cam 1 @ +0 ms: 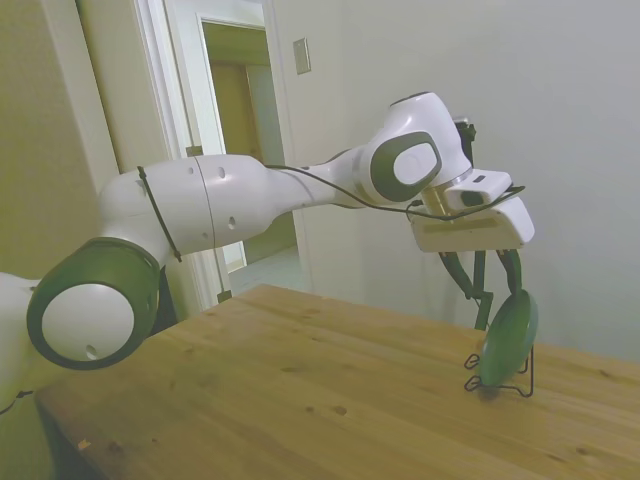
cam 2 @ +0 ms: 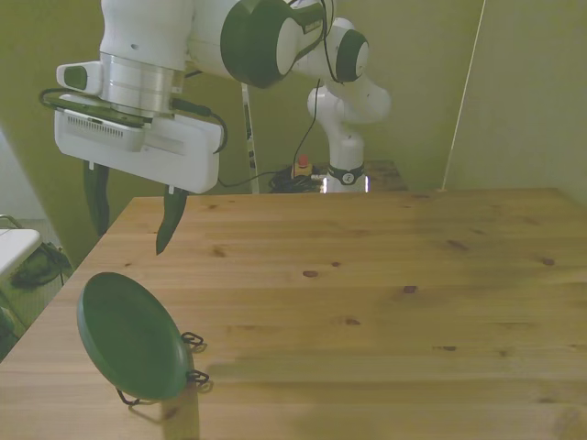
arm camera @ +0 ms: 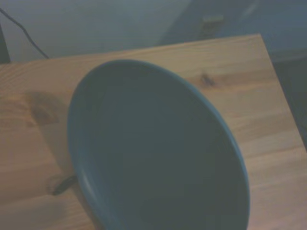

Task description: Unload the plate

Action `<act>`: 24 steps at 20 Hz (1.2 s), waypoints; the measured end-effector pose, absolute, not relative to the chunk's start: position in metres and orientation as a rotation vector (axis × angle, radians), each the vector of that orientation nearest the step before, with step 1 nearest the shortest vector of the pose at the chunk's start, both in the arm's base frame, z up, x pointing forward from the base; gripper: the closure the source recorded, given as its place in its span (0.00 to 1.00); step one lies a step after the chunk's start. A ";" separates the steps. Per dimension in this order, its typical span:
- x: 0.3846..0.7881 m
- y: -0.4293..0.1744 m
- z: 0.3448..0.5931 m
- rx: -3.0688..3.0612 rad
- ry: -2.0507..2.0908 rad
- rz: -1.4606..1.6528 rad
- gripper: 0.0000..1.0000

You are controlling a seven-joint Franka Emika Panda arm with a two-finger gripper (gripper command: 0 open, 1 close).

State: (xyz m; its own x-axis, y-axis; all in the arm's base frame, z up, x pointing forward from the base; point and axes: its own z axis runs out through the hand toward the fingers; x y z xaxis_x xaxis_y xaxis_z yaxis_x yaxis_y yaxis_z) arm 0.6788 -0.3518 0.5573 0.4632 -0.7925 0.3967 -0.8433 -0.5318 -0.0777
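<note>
**Plate standing on edge below spread fingers**

The plate is standing nearly upright in the thin black wire stand, leaning back slightly. It is sitting at the near corner of the wooden table, toward the front view's left.

The gripper is hovering above the plate and is not touching it. Its 2 dark fingers are hanging down, spread wide apart, with nothing between them. In the side view the gripper is showing its fingertips reaching down to about the level of the plate's upper rim, close to it, but contact cannot be confirmed from that angle. The front view is showing a clear gap between the fingertips and the rim.

The deciding relation is this: the plate's upper rim is off to one side, under 1 finger and not under the gap, and the plate is presenting its thin edge upward. The wrist view is showing the plate filling most of the picture and its hollow face turned toward the camera.

Judgement: the coming move is likely calling for a sideways shift and a tilt, with a small descent, so that 1 finger passes in front of the plate's face and 1 behind it. The rim is thin, so the jaw line needs to be crossing the plate's thickness, not running along its width. Whether that alignment is exact cannot be told from these views. The wire stand is light and may be lifting with the plate if the rim catches.
</note>
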 end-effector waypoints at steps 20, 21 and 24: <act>0.717 -0.376 0.506 2.403 -1.425 0.736 1.00; 0.717 -0.377 0.505 2.391 -1.426 0.731 1.00; 0.717 -0.378 0.501 2.354 -1.427 0.714 1.00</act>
